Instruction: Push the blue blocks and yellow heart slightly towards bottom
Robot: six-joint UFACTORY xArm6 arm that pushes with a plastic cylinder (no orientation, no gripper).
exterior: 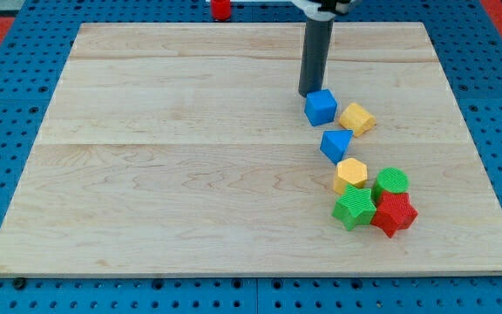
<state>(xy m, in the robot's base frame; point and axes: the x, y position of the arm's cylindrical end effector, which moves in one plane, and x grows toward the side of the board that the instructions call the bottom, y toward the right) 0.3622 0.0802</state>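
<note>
My tip stands on the wooden board, touching the upper left edge of the blue cube. The yellow heart lies just to the view's right of the cube, touching it or nearly so. A blue triangular block lies just below these two. The rod rises from the tip toward the view's top.
Below the blue triangular block sits a yellow hexagon. Beside it are a green cylinder, a green star and a red star, packed close together. A small red object sits beyond the board's top edge.
</note>
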